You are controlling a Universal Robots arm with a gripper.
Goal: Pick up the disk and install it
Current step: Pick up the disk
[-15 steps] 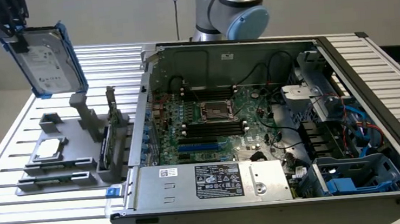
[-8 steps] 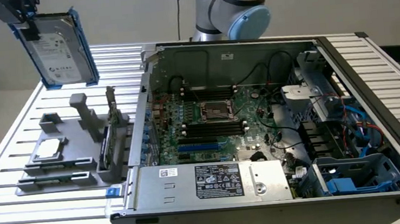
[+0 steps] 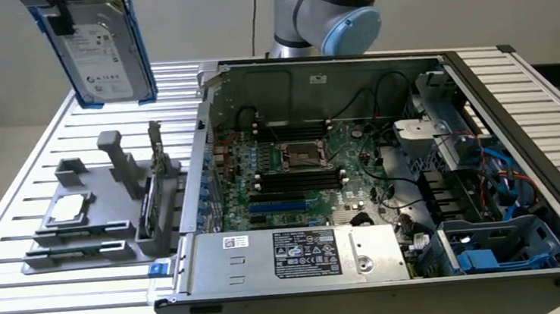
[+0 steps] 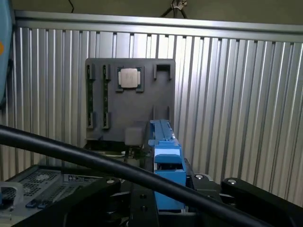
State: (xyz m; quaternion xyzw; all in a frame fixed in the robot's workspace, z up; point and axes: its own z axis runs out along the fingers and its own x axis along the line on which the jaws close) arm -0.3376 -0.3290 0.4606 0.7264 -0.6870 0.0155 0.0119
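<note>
While gripper clamps disk aloft | long axis near-vertical | label faces exterior camera

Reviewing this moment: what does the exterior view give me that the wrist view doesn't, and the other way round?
Exterior view: the disk with its labelled face showing, held aloft by the gripper, and the motherboard inside the open computer case. Wrist view: the disk edge-on, blue rail forward, with a black cable crossing in front. Both: the grey fixture carrying the silver chip, on the slatted table.
</note>
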